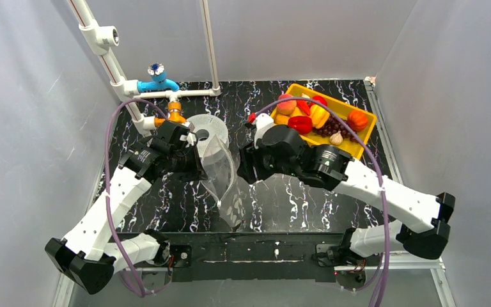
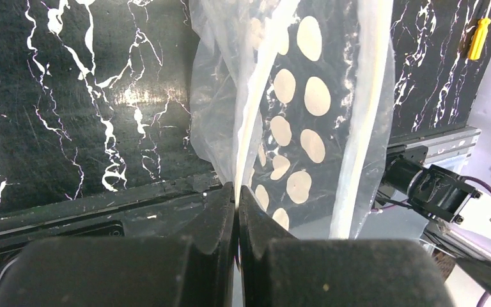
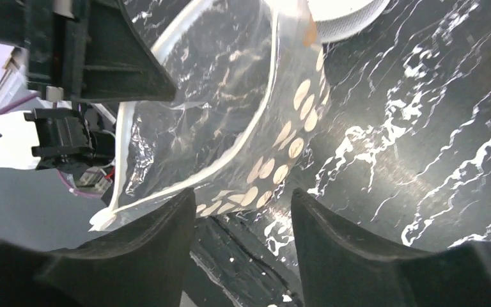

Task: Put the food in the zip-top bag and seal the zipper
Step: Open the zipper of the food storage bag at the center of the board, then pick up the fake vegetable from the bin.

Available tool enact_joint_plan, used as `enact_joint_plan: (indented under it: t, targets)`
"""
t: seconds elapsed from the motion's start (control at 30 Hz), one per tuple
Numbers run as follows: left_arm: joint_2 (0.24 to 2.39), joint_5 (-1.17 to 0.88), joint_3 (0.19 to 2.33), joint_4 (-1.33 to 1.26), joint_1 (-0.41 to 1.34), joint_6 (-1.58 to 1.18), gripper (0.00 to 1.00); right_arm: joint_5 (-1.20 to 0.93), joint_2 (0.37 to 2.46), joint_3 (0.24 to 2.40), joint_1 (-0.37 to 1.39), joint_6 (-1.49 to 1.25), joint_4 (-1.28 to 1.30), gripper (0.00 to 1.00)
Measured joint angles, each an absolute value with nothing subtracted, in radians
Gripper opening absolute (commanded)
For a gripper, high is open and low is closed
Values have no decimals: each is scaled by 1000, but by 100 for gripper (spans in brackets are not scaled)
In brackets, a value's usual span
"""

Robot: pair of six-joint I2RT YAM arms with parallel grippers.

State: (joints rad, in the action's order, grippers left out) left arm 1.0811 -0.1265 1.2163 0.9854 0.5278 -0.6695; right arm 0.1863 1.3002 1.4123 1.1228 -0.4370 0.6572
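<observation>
The left gripper [image 2: 237, 195] was closed, its two dark fingers [image 2: 214, 220] pressed together on the pale zipper [image 2: 246, 141] strip of the zip-top bag [image 2: 294, 115]. From that pinch the clear, white-dotted plastic ran away from the wrist camera in loose folds over the black marbled table [image 2: 89, 96].

The right gripper [image 3: 243, 217] stood wide, with a clear gap between its fingers [image 3: 160, 236]. The bag [image 3: 230, 115] hung just beyond the tips, and its pale rim curved close to the finger on the left of that view. I could not tell whether it touched.

From above, the two grippers faced each other across the bag [image 1: 220, 173], the left [image 1: 195, 169] on one side and the right [image 1: 243, 169] on the other. The pouch sagged between them, its dotted lower end resting on the table [image 1: 281, 204] nearer the arm bases. Through its clear walls only the marbled surface and the dots showed.

The food [image 1: 316, 118] lay well apart from the bag, heaped in a yellow tray [image 1: 366, 139] at the far right of the table. In it were a peach [image 1: 286, 104], a red pepper [image 1: 300, 125], a yellow pepper [image 1: 319, 115], dark grapes [image 1: 331, 129] and an orange piece [image 1: 358, 119], packed close together.

Just behind the bag sat a grey ring-shaped spool [image 1: 208, 128], near the left gripper.
</observation>
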Motion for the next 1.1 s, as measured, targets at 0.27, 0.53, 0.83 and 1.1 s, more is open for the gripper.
enact_joint_plan:
  t: [0.27,0.53,0.83,1.1]
  targets:
    - [1085,-136,1216,979,528,-669,0,298,1221,1414,1021,-393,647,70]
    - [1087,-151,1216,974,528,-663,0,399,1163,1242,680,-431,609,98]
    - [1090,-170,1216,973,528,-654,0,401,1369,1196,303,-535,596,96]
    - [1090,-181,1216,972,528,-649,0,350,1668,1212,56,-550,564,83]
